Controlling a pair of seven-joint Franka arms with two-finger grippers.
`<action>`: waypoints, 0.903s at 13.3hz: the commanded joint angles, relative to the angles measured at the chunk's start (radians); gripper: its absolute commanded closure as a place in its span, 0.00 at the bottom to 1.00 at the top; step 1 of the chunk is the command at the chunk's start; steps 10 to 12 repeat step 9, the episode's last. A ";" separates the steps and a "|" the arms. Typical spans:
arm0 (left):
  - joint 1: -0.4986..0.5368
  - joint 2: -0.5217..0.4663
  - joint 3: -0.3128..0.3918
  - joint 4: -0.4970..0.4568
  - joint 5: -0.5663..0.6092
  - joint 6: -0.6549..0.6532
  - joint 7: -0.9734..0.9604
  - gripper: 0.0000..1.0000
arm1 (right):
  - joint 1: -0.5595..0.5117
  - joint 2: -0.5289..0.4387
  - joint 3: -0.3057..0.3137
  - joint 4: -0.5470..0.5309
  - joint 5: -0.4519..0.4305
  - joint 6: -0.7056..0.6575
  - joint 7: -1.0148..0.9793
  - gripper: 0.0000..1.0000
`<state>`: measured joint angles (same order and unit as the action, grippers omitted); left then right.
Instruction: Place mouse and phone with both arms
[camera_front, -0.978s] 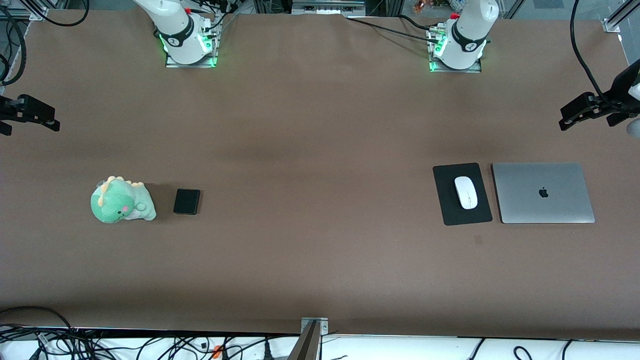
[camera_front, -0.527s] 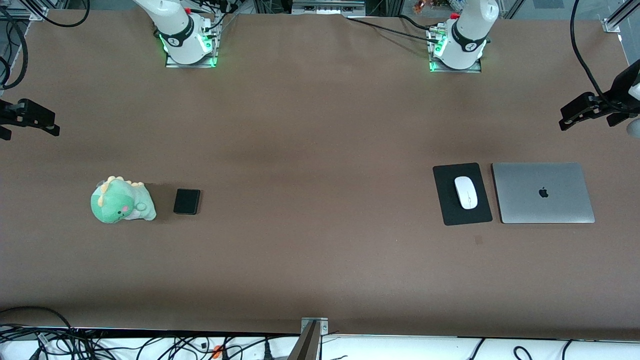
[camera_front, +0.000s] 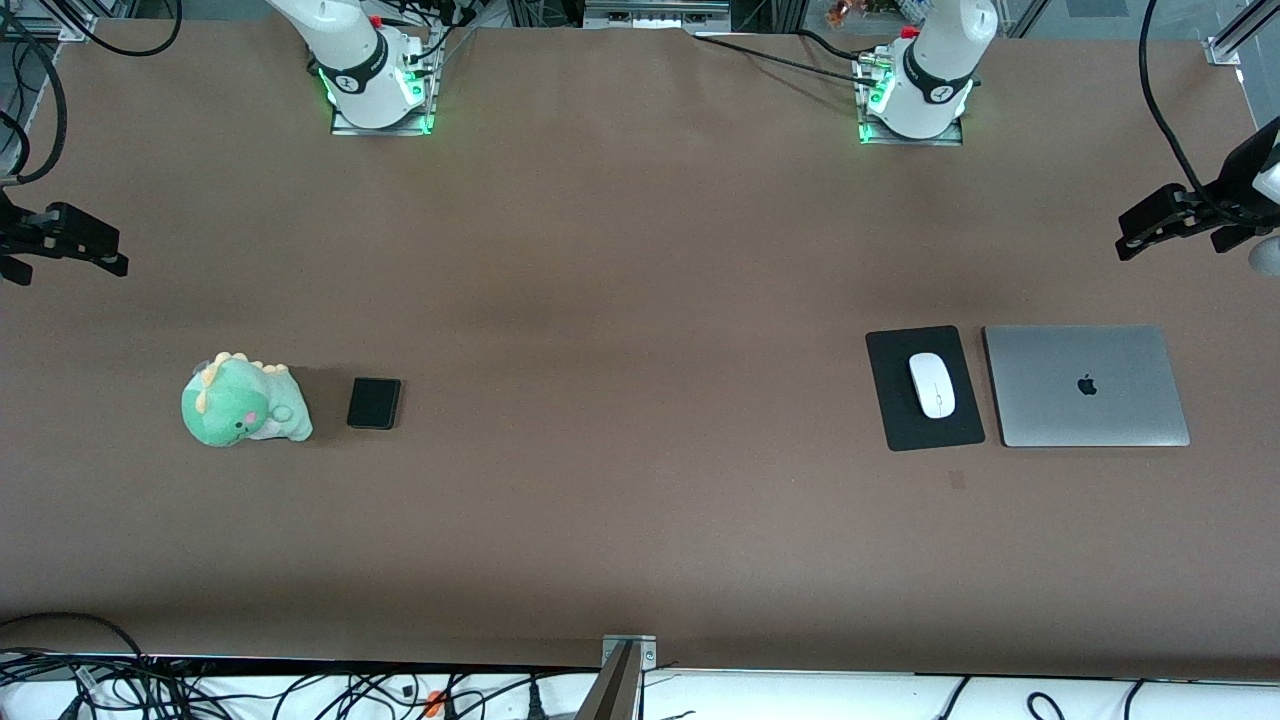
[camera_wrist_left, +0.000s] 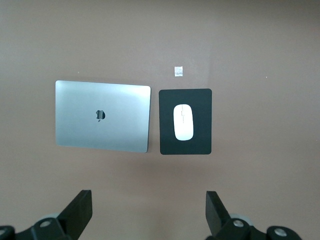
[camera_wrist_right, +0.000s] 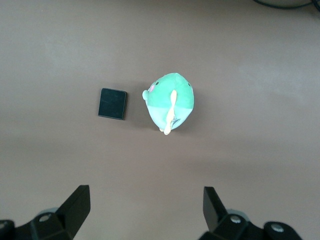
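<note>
The mouse (camera_front: 931, 385) lies on the black mouse pad (camera_front: 924, 388), which sits just beside the closed silver laptop (camera_front: 1086, 385), on its side toward the right arm's end of the brown table (camera_front: 640, 300). The phone (camera_front: 374, 403) lies flat well apart from the laptop, beside a green plush dinosaur (camera_front: 244, 401). The left gripper (camera_wrist_left: 149, 212) hangs high over the table near the laptop, fingers spread wide, holding nothing. The right gripper (camera_wrist_right: 145, 209) hangs high above the table near the plush, equally wide and empty.

L gripper (camera_front: 1150, 225) & R gripper (camera_front: 95, 250) both high over table ends, fingers apart.
</note>
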<state>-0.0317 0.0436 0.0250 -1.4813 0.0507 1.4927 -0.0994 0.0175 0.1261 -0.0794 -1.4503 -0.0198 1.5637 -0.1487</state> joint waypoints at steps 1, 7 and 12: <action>0.000 -0.024 0.004 -0.022 -0.028 -0.009 0.023 0.00 | -0.002 0.012 0.017 0.004 0.026 0.012 0.119 0.00; 0.000 -0.025 0.003 -0.025 -0.029 -0.029 0.023 0.00 | 0.013 0.032 0.017 0.002 0.024 0.027 0.119 0.00; 0.000 -0.025 0.003 -0.033 -0.029 -0.029 0.024 0.00 | 0.013 0.032 0.017 0.002 0.024 0.027 0.124 0.00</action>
